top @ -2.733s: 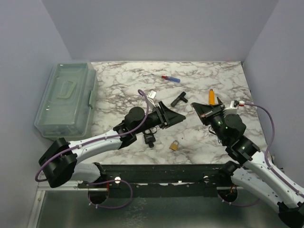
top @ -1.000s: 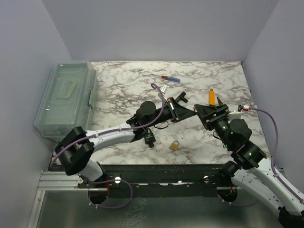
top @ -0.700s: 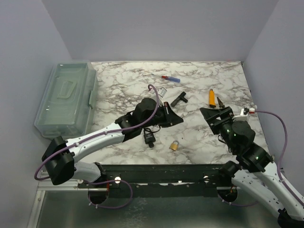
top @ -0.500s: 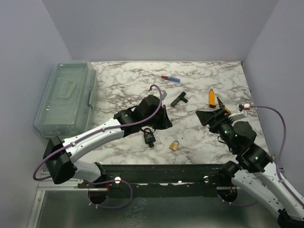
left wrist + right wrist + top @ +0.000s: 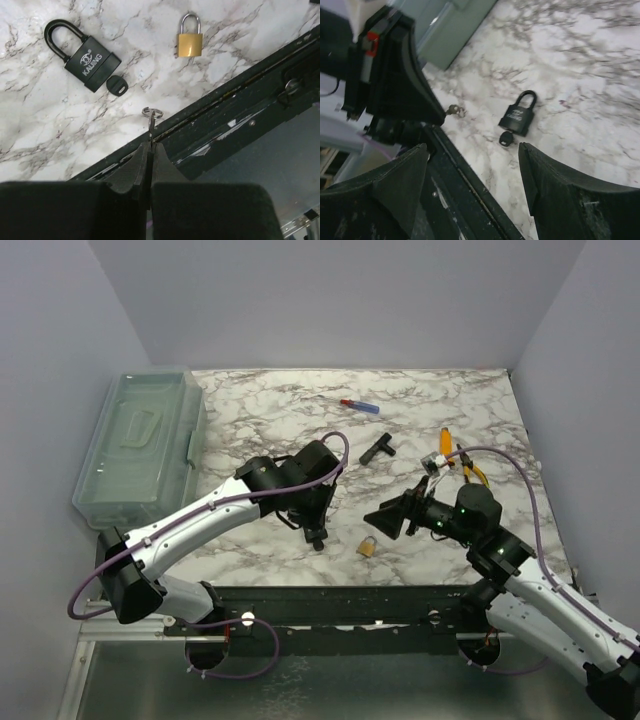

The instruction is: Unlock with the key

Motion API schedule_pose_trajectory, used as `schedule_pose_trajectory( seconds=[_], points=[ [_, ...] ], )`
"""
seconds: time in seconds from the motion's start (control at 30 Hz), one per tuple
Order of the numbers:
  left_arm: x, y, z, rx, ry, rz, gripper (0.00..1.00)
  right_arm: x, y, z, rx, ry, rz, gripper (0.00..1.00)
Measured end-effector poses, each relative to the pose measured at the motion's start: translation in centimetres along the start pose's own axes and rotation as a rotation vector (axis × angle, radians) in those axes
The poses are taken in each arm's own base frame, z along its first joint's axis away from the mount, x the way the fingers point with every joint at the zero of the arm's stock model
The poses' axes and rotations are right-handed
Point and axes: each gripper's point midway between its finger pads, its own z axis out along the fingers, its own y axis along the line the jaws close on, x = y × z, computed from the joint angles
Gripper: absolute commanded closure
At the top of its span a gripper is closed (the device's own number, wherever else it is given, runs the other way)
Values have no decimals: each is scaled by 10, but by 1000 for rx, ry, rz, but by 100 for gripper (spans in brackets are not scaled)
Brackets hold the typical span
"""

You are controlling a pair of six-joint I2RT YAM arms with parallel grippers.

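My left gripper (image 5: 150, 146) is shut on a small metal key (image 5: 150, 127) whose ring sticks out past the fingertips. It hovers over the table's front edge, just short of a black padlock (image 5: 82, 57) that lies flat with a black-headed key (image 5: 117, 87) at its base. A small brass padlock (image 5: 190, 42) lies to the right of it. From above, the left gripper (image 5: 318, 508) points down over the black padlock (image 5: 317, 531). My right gripper (image 5: 385, 518) stands open and empty beside the brass padlock (image 5: 368, 546). Its own view looks across at the black padlock (image 5: 518, 118) and the held key (image 5: 453, 110).
A translucent lidded box (image 5: 140, 450) stands at the table's left edge. Farther back lie a black T-shaped tool (image 5: 377, 449), an orange-handled tool (image 5: 445, 443) and a red and blue pen-like item (image 5: 360, 405). A black rail (image 5: 340, 605) runs along the front edge.
The left gripper swung back from the table's middle and now points down over the black padlock, key newly held. The right gripper turned left and came down beside the brass padlock.
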Motion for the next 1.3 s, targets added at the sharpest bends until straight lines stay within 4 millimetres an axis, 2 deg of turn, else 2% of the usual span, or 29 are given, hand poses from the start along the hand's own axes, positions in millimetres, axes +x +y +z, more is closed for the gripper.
schedule_pose_trajectory(
  seconds=[0.13, 0.27, 0.47, 0.63, 0.9, 1.3],
  points=[
    [14, 5, -5, -18, 82, 47, 100, 23, 27, 4, -235, 57, -47, 27],
    [31, 3, -7, 11, 177, 71, 100, 40, 46, 6, -416, 116, -77, 31],
    [45, -15, -15, 125, 250, 81, 100, 44, 65, 6, -578, 131, -124, 36],
    [51, -31, -25, 221, 275, 90, 100, 47, 72, 12, -663, 151, -128, 42],
    [52, -47, -39, 306, 266, 116, 100, 56, 75, 14, -736, 206, -105, 44],
    [50, -53, -44, 339, 249, 133, 100, 57, 87, 15, -799, 211, -90, 55]
  ],
)
